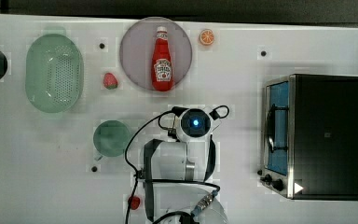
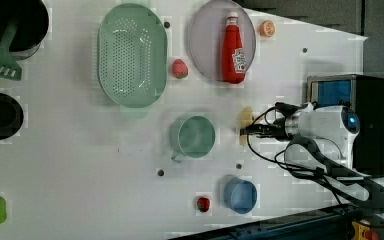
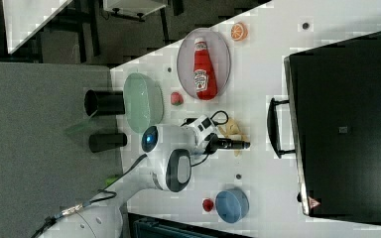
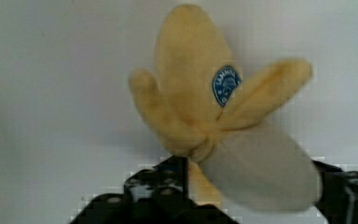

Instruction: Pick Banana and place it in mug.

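While the banana (image 4: 223,130) lies flat on the white surface (image 2: 80,165), I bring my pincer (image 4: 249,196) down over its pale peeled end, one finger (image 4: 168,186) on each side and neither visibly pressing yet, so the jaws stand wide rather than gripping. From the left view my pincer (image 2: 245,131) sits right at the banana (image 2: 246,120), which rests just to the left view's right of the mug (image 2: 194,136), the two near but apart. The mug stands upright with its mouth open to receive the fruit. Approaching the narrower peeled end, with one of the splayed peel flaps also between my fingers, looks the safer hold. Nearby, the ketchup bottle (image 2: 234,47) lies on the lilac plate (image 2: 202,45), and a blue cup (image 2: 240,195) waits beside a strawberry (image 2: 203,203), all well out of the path.
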Motion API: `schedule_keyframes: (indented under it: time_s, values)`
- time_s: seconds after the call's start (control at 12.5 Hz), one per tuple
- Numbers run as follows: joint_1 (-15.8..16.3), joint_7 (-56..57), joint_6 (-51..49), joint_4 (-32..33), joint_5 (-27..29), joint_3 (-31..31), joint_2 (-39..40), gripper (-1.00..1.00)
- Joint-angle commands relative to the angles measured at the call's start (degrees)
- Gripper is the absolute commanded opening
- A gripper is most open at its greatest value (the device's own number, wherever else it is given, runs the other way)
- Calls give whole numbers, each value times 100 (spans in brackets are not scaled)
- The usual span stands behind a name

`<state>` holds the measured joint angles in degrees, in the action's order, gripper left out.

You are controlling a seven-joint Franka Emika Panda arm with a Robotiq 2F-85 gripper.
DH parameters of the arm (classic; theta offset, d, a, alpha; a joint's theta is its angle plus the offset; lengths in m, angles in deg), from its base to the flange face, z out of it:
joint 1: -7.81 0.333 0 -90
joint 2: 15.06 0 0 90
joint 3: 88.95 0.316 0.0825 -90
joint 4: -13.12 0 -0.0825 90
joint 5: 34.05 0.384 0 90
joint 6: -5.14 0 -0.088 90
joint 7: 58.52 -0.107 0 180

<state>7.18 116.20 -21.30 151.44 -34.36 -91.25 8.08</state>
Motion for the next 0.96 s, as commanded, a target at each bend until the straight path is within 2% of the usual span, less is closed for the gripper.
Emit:
schedule_keyframes:
  time_s: [0.08,0.16,0.4,0.64,0.8,0.96]
  values:
    - [-17,311,88,-58,-14,38,-171,-26]
    - [-18,314,87,-67,-11,35,-217,-40]
    - [-35,309,77,-56,-8,20,-528,-40]
    - [-14,283,-97,-65,-8,71,-1319,-40]
    - [8,137,-737,-97,-7,161,-1968,-40]
    - [60,-375,-1801,-247,-7,349,-2521,-40]
